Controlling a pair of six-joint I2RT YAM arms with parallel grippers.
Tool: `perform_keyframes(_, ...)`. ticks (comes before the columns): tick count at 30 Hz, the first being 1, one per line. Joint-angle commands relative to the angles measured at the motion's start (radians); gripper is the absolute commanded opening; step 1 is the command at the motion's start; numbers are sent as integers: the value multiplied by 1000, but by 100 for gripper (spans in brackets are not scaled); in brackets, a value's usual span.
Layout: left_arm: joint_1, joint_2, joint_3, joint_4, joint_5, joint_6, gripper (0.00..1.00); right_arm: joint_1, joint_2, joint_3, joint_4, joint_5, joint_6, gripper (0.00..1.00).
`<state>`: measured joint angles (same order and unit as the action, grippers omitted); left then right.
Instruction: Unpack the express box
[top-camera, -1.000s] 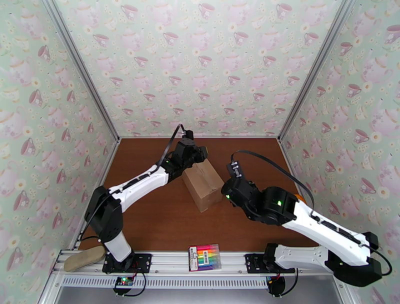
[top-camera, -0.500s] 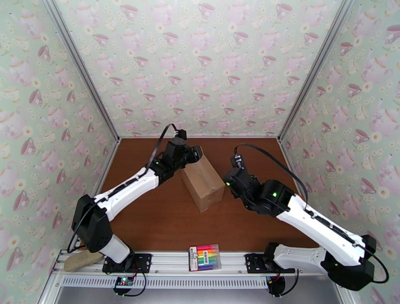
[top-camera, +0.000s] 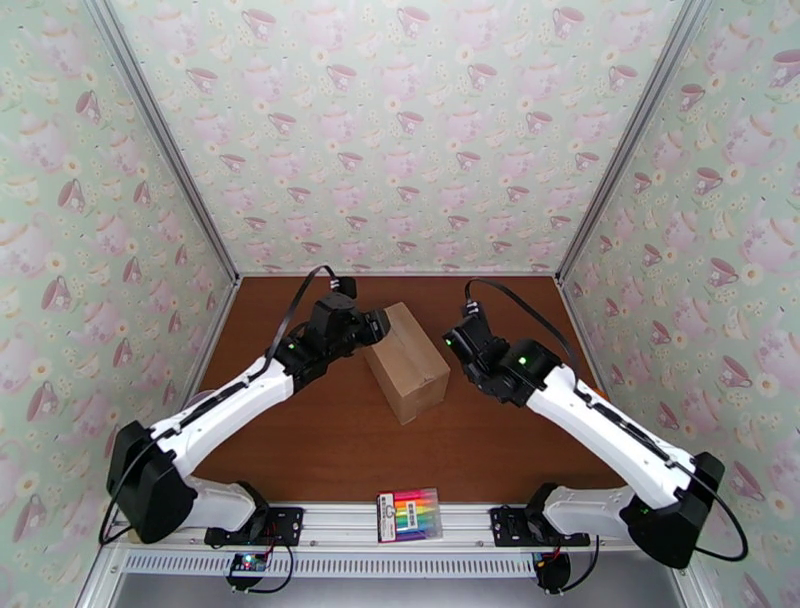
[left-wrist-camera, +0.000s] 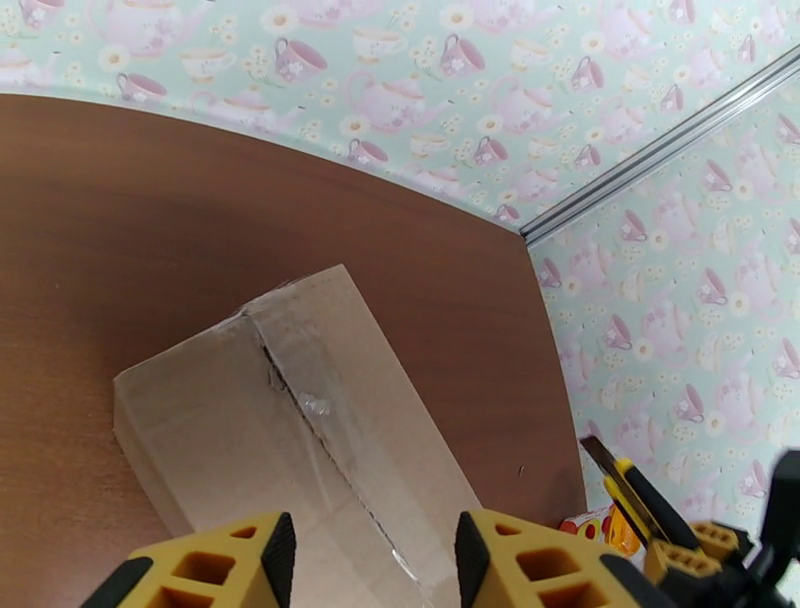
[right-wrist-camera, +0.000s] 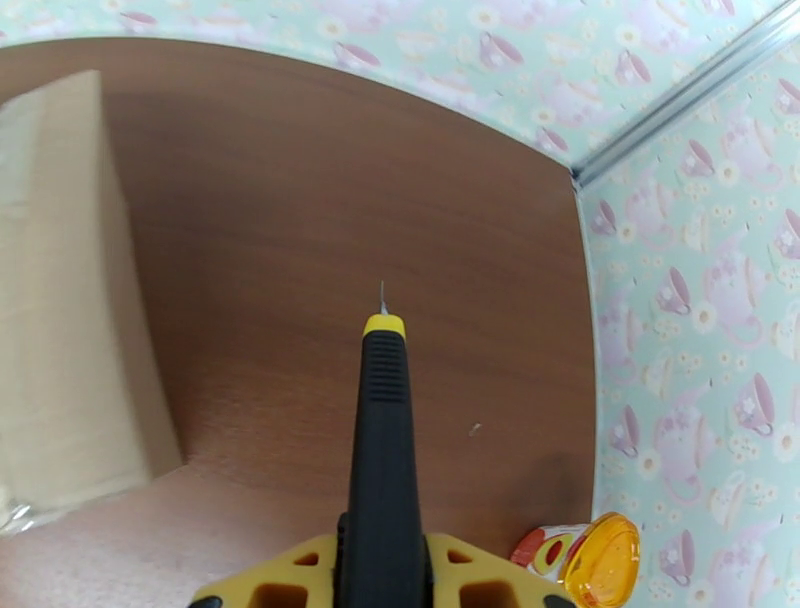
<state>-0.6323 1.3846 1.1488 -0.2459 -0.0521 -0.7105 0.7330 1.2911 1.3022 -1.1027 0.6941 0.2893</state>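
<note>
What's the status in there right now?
Left gripper open above express box. Right gripper shut on knife, blade out. Box flaps closed. Marker pack apart, near rail.

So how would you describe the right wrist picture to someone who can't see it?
A black-handled knife with a thin blade, clamped in the yellow right gripper, points out over a brown table. The cardboard box sits at the picture's left edge, clear of the blade, and an orange-lidded jar lies at lower right by teacup wallpaper.

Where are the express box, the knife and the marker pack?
express box (top-camera: 405, 352), top external view, top face.
knife (right-wrist-camera: 385, 430), right wrist view, black handle.
marker pack (top-camera: 410, 514), top external view, its centre.
</note>
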Motion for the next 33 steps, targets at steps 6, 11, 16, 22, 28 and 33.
perform_keyframes(6, 42, -65, -92, -12, 15, -32, 50, -137, 135, 33, 35, 65, -102, 0)
perform_keyframes(11, 70, -87, -122, -3, 39, -37, 50, -213, 229, 35, 93, 101, -132, 0)
perform_keyframes(16, 102, -111, -143, 1, 65, -41, 51, -274, 335, 62, 122, 166, -160, 0)
perform_keyframes(22, 135, -136, -189, 2, 90, -47, 50, -306, 493, 102, 130, 214, -173, 0)
perform_keyframes(28, 154, -142, -207, 8, 109, -54, 50, -325, 634, 170, 136, 235, -138, 0)
perform_keyframes(33, 166, -147, -217, 7, 118, -56, 51, -327, 710, 218, 142, 229, -133, 4)
